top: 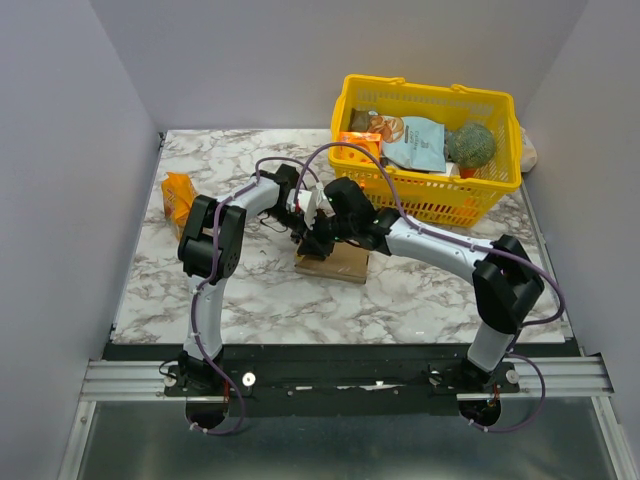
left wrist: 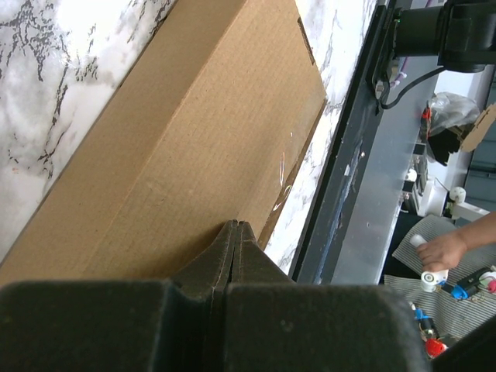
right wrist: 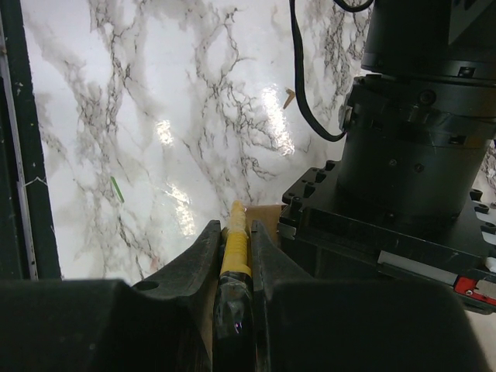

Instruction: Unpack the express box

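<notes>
**Fingers pressed together on the left gripper (left wrist: 235,227); right gripper (right wrist: 235,226) pinching a yellow tool (right wrist: 235,246) over the express box (top: 335,265)**

The left gripper's two fingers are clenched tip to tip with nothing between them. They hover just above the box's broad brown cardboard face, which fills most of the left wrist view. The right gripper's fingers are clamped on a slim tool, yellow towards the tip and black further back, that points out past the fingertips. A small corner of cardboard shows just beyond that tip.

The express box lies flat on the marble table (top: 250,300), near its middle and nearer the arms than the yellow basket (top: 450,205). From above, both wrists meet over its far edge and hide that part; only the near part shows.

The two arms crowd each other. The left arm's wrist (right wrist: 418,155) takes up the right half of the right wrist view, close beside the tool, and a black cable (right wrist: 306,101) loops across the marble in front of it.

The basket stands just behind the right gripper. It holds a green broccoli-like head (top: 470,143) and a pale blue pouch (top: 415,140), with an orange packet (top: 358,142) at its near left corner. Another orange packet (top: 177,197) lies on the marble by the left arm's elbow, well apart from the box. Beyond the table edge, a person's hand (left wrist: 442,249) shows in the left wrist view.
</notes>
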